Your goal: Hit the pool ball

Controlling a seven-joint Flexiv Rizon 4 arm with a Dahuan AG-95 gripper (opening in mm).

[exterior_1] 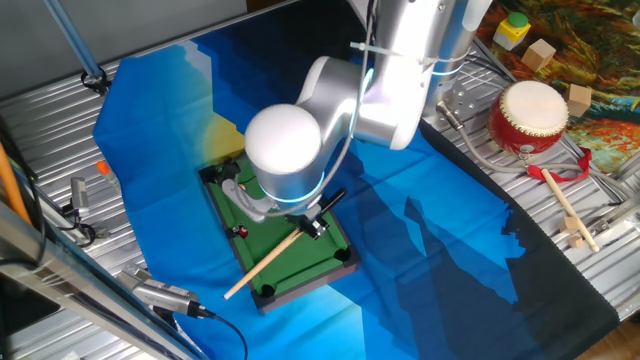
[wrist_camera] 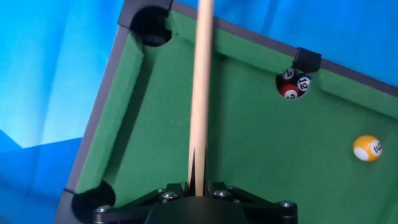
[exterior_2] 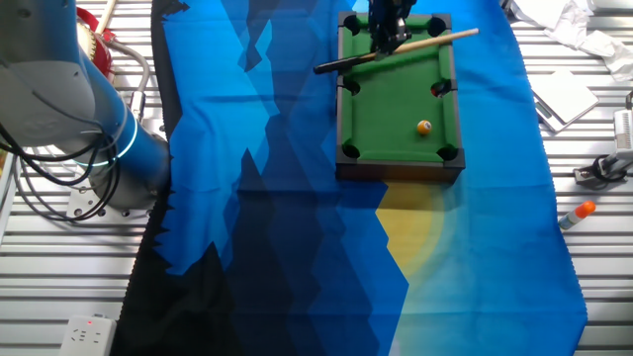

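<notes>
On the blue-draped counter (exterior_1: 130, 130), one fixed view: the arm's white joint hides part of the small green-felt pool table (exterior_1: 335, 240); the long wooden cue stick (exterior_1: 262, 266) sticks out diagonally past its near rim. The tool is in view but the ball is hidden here.

Other fixed view: the tool (exterior_2: 389, 38) sits at the far end of the pool table, clenched on the cue stick, which lies across that end with its pale end over the right rim. The tiny orange-yellow pool ball with a pale spot (exterior_2: 424, 127) rests on the felt near the right rail, well apart from tool and cue.

Hand view: the cue runs straight up the frame from the tool; the pool ball lies well right of that axis, near the two dark and red balls (wrist_camera: 293, 86) in a side pocket. Judgement: the cue must swing right to line up.
</notes>
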